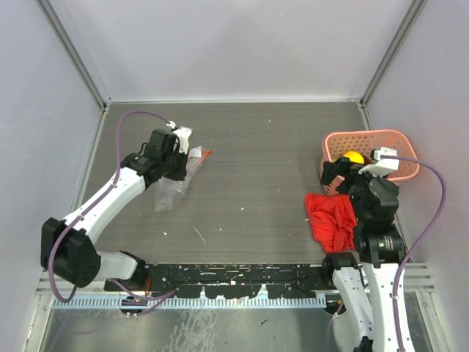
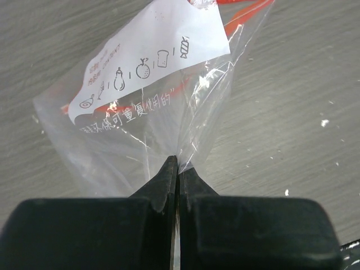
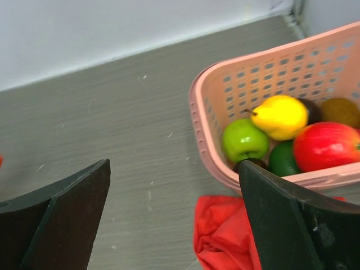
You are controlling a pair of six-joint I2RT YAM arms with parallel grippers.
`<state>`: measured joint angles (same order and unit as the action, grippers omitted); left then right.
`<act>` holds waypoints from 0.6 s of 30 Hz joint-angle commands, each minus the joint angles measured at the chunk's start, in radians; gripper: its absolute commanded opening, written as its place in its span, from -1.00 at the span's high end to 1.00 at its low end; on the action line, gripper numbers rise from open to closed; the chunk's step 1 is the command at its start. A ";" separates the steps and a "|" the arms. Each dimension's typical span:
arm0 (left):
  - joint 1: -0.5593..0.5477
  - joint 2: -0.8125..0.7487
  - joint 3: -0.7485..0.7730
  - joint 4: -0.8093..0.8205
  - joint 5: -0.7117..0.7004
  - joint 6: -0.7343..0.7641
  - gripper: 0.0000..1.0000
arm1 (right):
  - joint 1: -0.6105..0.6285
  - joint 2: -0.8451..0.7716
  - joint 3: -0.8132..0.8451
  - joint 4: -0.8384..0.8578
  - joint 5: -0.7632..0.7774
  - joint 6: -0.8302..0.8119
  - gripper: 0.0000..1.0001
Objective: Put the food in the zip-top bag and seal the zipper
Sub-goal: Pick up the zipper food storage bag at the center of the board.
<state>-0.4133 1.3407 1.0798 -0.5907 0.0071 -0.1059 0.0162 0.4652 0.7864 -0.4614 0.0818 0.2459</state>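
The clear zip-top bag [image 1: 176, 183] is held up over the left of the table, its red-orange zipper strip [image 1: 202, 152] at the far end. My left gripper [image 1: 178, 158] is shut on the bag's plastic; in the left wrist view the fingers [image 2: 169, 177] pinch the film below the white label [image 2: 149, 56], with the zipper [image 2: 242, 14] beyond. The toy fruits sit in the pink basket [image 1: 399, 143]: a yellow one [image 3: 280, 116], a green one [image 3: 244, 140], a red one [image 3: 326, 145], a dark green one [image 3: 284, 159] and a brown one [image 3: 341, 110]. My right gripper [image 1: 338, 174] is open and empty at the basket's near left corner.
A crumpled red cloth [image 1: 331, 218] lies just in front of the basket, under my right gripper, also in the right wrist view [image 3: 222, 236]. Grey walls enclose the table on three sides. A black rail [image 1: 234, 275] runs along the near edge.
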 commanded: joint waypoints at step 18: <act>-0.178 -0.355 -0.209 0.572 0.321 0.422 1.00 | 0.010 0.267 0.006 0.279 -0.525 0.439 -0.82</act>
<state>-0.5762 1.0298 0.9073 -0.2356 0.2260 0.2325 0.0189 0.7391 0.8333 -0.3717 -0.3637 0.4992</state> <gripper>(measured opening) 0.007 0.917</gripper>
